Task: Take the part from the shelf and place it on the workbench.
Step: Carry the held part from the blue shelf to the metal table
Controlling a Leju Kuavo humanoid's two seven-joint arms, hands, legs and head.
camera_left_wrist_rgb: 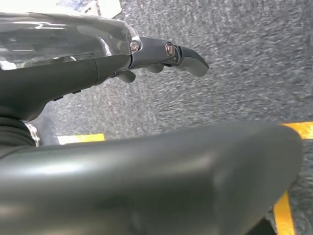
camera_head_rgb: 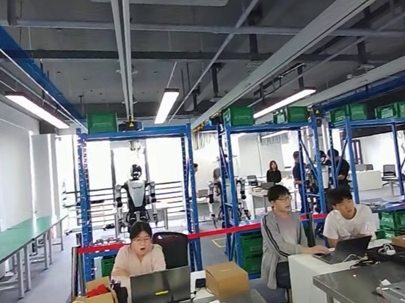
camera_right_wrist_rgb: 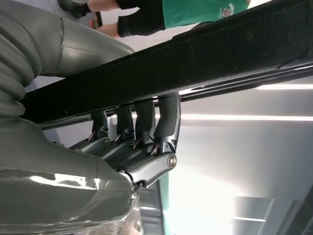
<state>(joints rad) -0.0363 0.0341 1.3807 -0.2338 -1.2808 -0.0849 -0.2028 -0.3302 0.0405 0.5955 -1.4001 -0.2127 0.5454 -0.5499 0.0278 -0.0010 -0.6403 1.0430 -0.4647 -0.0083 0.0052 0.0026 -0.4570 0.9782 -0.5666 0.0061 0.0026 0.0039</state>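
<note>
Up close, right hand (camera_right_wrist_rgb: 140, 142) grips long black part (camera_right_wrist_rgb: 191, 54); left hand (camera_left_wrist_rgb: 110, 63) hangs over floor (camera_left_wrist_rgb: 239, 73).

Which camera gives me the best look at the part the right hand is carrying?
The right wrist view: the right hand has its fingers curled around the long black part, close up. The head view looks across the workshop, and the left wrist view faces the floor.

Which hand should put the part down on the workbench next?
The right one, probably. The right hand has its fingers curled around a long black part, so it can carry it over. The left hand hangs above the grey floor and seems to hold nothing.
</note>
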